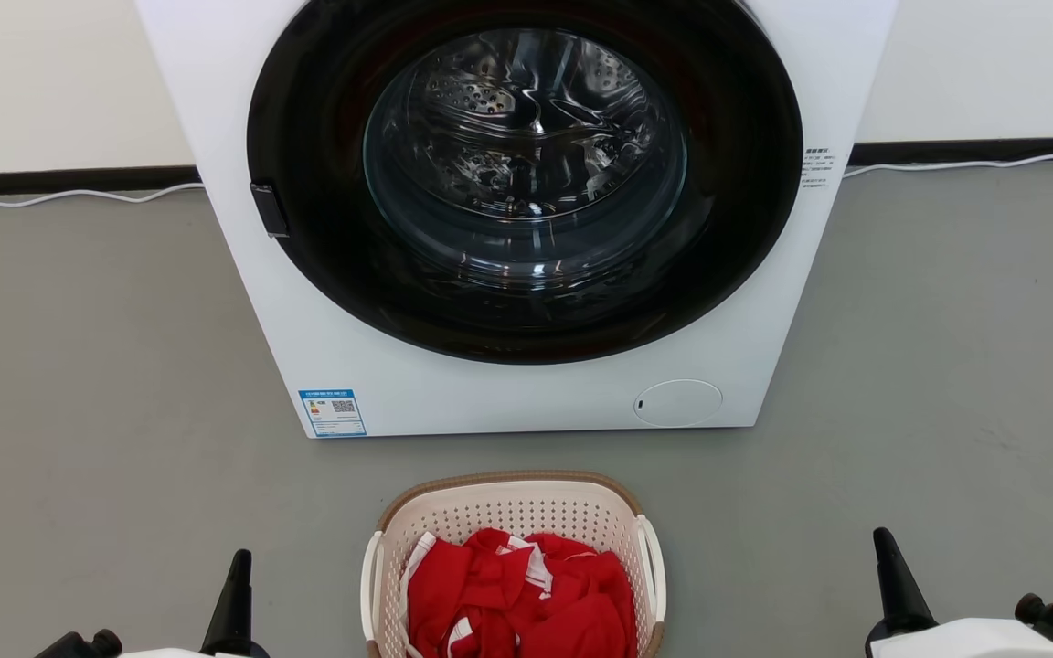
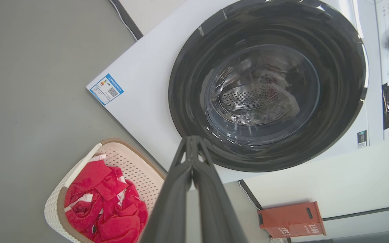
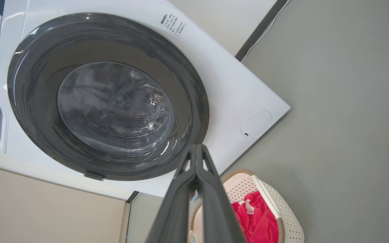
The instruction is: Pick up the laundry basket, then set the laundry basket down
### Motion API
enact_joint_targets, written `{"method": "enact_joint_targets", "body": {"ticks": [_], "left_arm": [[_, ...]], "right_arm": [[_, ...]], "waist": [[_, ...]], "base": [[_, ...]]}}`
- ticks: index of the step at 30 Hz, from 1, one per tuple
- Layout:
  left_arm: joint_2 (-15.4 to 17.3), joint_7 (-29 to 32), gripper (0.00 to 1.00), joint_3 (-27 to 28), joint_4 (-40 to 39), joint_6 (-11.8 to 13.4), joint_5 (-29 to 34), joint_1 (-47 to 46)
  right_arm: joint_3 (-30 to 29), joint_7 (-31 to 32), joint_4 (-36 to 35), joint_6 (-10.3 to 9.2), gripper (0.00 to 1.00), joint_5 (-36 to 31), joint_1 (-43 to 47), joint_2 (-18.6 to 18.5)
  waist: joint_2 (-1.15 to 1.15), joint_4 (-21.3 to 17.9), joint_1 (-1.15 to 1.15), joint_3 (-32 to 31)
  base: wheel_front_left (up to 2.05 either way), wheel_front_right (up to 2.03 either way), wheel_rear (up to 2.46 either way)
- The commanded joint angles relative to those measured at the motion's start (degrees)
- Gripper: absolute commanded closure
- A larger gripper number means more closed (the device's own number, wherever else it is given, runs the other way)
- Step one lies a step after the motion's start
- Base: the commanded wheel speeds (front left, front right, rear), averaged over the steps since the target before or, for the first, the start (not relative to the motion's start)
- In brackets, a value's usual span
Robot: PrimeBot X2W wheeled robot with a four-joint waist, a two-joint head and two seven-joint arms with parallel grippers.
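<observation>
We find the cream-white perforated plastic laundry basket (image 1: 526, 510), brown-rimmed, standing on the grey floor (image 1: 79, 411) before the white front-loading washer (image 1: 490, 393), with red garments (image 1: 526, 594) inside. The left pincer (image 1: 239, 559) and right pincer (image 1: 881, 539) flank it, pressed together and empty. This fits either pre-lift or post-placement. The washer limits forward reach.

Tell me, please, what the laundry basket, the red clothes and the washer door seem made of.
The laundry basket looks like moulded matte plastic: cream walls with punched holes, a brown woven-look rim. The red clothes look like soft fabric, crumpled in folds. The washer door seems glossy glass, showing reflections, in a dark ring, perhaps plastic.
</observation>
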Motion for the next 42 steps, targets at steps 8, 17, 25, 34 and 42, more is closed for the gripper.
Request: {"method": "enact_joint_targets", "body": {"ticks": [8,17,25,34,42], "left_arm": [[0.4,1.7,1.0,1.2,-2.0,0.0,-5.4,-3.9],[0.4,3.2,1.0,1.4,-2.4,0.0,-10.5,-4.9],[0.3,4.5,1.0,1.5,-2.7,0.0,-15.0,-5.9],[0.3,6.0,1.0,1.6,-3.0,0.1,-20.2,-6.9],[0.3,7.2,1.0,1.7,-3.3,0.1,-24.1,-7.7]], "right_arm": [[0.0,1.8,-2.2,0.27,1.0,6.4,-3.9,-0.4],[-0.5,3.3,-2.7,0.3,1.0,12.5,-4.8,-0.4],[-0.9,4.6,-3.0,0.32,1.0,17.9,-5.5,-0.5],[-1.4,6.1,-3.5,0.35,1.0,24.0,-6.3,-0.5],[-1.8,7.3,-3.8,0.38,1.0,28.7,-6.9,-0.5]], "waist": [[0.0,0.2,0.0,0.2],[0.0,0.3,0.0,0.5],[0.0,0.5,0.0,0.7],[0.0,0.7,0.0,0.9],[0.0,0.8,0.0,1.1]], "base": [[0.0,0.0,0.0],[0.0,0.0,0.0],[0.0,0.0,0.0],[0.0,0.0,0.0],[0.0,0.0,0.0]]}}
